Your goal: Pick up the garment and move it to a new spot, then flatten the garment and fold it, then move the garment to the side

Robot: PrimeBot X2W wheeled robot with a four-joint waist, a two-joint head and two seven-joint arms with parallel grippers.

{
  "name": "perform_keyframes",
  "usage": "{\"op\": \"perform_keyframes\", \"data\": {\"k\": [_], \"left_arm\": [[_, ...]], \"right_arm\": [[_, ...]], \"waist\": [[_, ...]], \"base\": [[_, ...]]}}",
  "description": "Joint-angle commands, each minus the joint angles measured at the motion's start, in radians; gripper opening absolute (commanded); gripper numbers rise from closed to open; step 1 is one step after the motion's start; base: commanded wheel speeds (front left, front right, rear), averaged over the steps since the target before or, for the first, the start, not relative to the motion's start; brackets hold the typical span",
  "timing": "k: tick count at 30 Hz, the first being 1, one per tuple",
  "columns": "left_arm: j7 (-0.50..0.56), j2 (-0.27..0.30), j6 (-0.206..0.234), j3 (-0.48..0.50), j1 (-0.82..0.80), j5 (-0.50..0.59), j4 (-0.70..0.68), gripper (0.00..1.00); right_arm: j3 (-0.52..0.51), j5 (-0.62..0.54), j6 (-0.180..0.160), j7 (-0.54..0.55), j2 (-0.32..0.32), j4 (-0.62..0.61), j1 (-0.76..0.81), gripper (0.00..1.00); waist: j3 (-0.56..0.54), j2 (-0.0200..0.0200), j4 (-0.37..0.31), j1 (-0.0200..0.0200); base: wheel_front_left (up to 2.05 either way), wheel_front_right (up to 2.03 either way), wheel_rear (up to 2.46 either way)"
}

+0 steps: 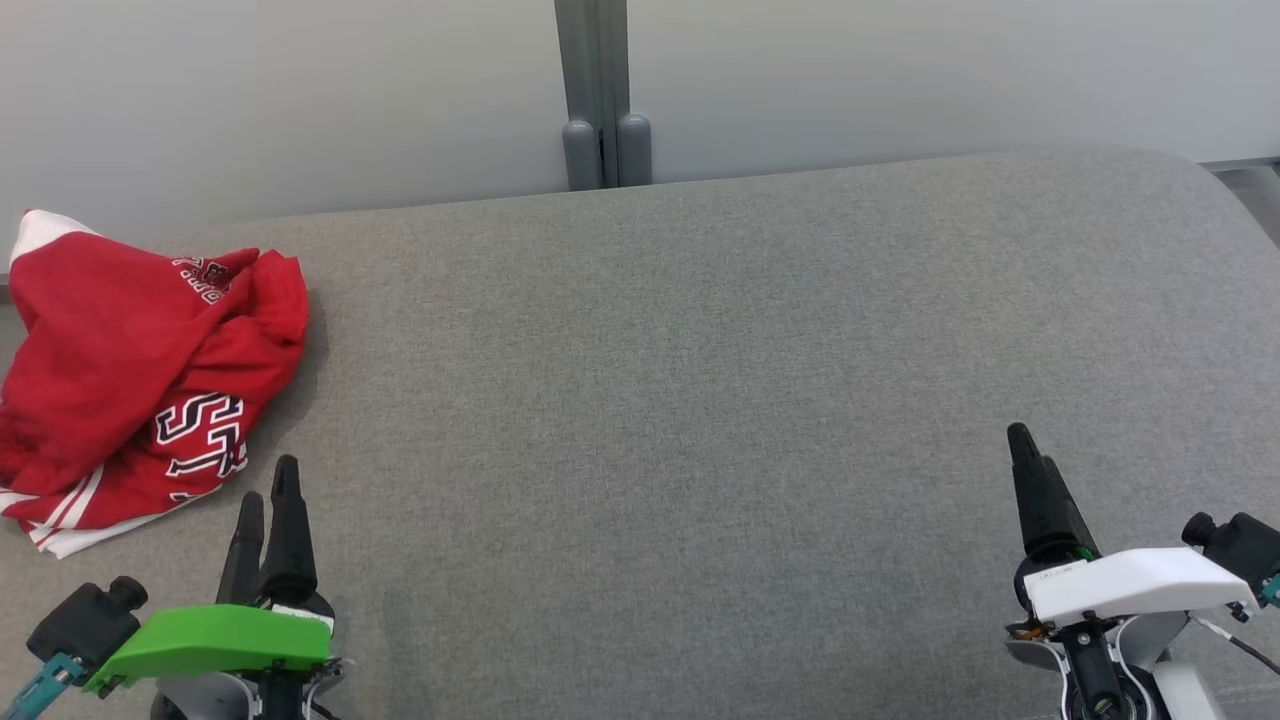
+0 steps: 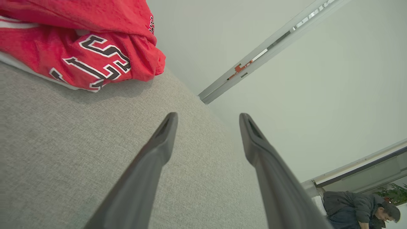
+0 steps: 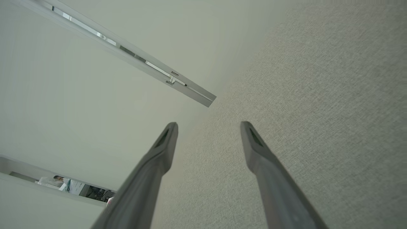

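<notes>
The left hand [image 1: 267, 485], jaws wide and empty, points from the near-left corner toward the far edge just beside the crumpled red garment [image 1: 140, 370] at the left edge, with open grey tabletop [image 1: 700, 400] stretching to the equally wide, empty right hand [image 1: 1022, 445] at the near-right corner.

Red cloth garment [image 1: 130, 360], soft, matt; grey woven table cover [image 1: 700, 400], rough, matt.

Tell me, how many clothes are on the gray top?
1: a crumpled red shirt at the far left of the gray top, just ahead of the left gripper. It is bunched up, so something small could hide inside.
</notes>
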Motion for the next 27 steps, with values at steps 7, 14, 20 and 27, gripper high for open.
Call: {"op": "perform_keyframes", "data": {"k": [7,14,20,27], "left_arm": [[-0.031,0.014,0.007,-0.017,0.004,0.167,-0.026,1.00],[-0.052,0.021,0.014,-0.037,0.011,0.280,-0.030,1.00],[-0.070,0.028,0.019,-0.050,0.018,0.357,-0.031,1.00],[-0.089,0.034,0.027,-0.063,0.023,0.436,-0.028,1.00]], "right_arm": [[0.016,-0.134,0.000,-0.030,-0.013,-0.021,0.005,1.00],[0.035,-0.239,0.000,-0.052,-0.018,-0.018,0.012,1.00],[0.046,-0.312,0.001,-0.070,-0.020,-0.019,0.015,1.00],[0.055,-0.388,0.001,-0.089,-0.022,-0.023,0.021,1.00]], "waist": [[0.000,0.0000,0.001,0.0000],[-0.001,0.0000,0.003,0.0000],[-0.001,0.0000,0.004,0.0000],[-0.002,0.0000,0.005,0.0000]], "base": [[0.00,0.00,0.00],[0.00,0.00,0.00],[0.00,0.00,0.00],[0.00,0.00,0.00]]}}
